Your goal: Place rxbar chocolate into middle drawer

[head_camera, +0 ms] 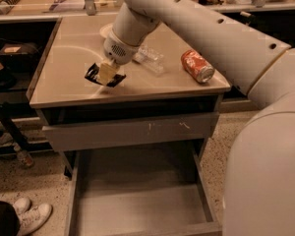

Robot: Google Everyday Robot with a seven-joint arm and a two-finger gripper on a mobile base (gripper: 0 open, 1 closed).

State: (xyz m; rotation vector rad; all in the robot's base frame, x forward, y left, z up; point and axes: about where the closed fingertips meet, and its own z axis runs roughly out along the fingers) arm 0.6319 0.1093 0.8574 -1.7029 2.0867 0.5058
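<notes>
our gripper (108, 73) hangs near the front edge of the table (64, 48), clenched on the chocolate bar (92, 73), whose black wrapper sticks out on both sides of it. the soda can (197, 66) lies at 3 o'clock from the bar. the middle drawer (137, 205) stands open at 6 o'clock, below the scratched drawer (128, 132).

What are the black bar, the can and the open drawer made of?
The rxbar chocolate, pinched in the tool above the table near its front edge, looks like plastic film: black, thin, flat. The soda can looks like painted metal, with a silvery end. The middle drawer seems painted metal or laminate: smooth, matte grey; I can't tell which.
</notes>
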